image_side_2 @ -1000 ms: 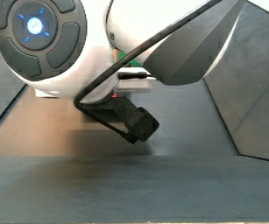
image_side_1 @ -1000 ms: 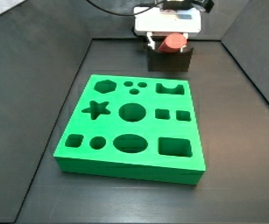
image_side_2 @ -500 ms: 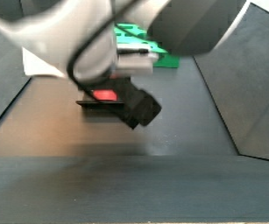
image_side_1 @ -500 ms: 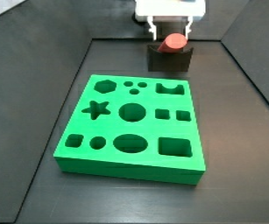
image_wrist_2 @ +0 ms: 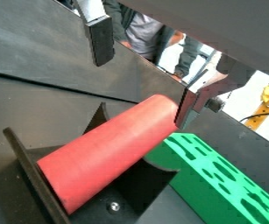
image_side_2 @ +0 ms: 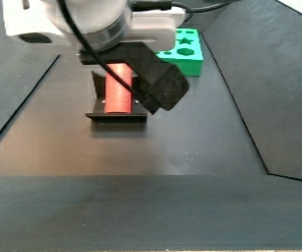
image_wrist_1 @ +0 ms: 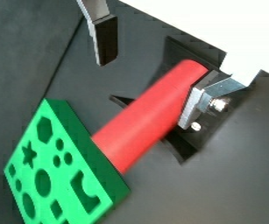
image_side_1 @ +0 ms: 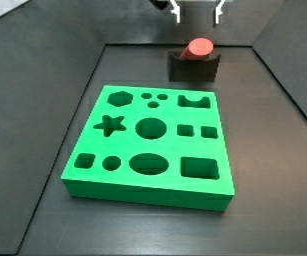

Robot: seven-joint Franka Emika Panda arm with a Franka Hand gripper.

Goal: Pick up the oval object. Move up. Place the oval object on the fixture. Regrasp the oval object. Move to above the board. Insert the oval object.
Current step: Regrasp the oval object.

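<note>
The oval object (image_side_1: pixel 197 47) is a smooth red rod lying in the notch of the fixture (image_side_1: pixel 193 70), behind the green board (image_side_1: pixel 153 145). A side view shows it resting lengthwise (image_side_2: pixel 114 94) in the dark fixture (image_side_2: pixel 116 117). My gripper (image_side_1: pixel 197 13) hangs open well above the rod, touching nothing. In both wrist views the rod (image_wrist_1: pixel 148 114) (image_wrist_2: pixel 107 153) lies below, between the spread fingers (image_wrist_1: pixel 102 37) (image_wrist_2: pixel 99 39). Nothing is held.
The board (image_side_2: pixel 182 54) has many shaped cut-outs and lies on the dark floor in front of the fixture. Dark walls slope up around the floor. The arm's body and wrist camera (image_side_2: pixel 160 87) hang over the fixture.
The gripper rose straight up. The rod stays in the fixture's notch.
</note>
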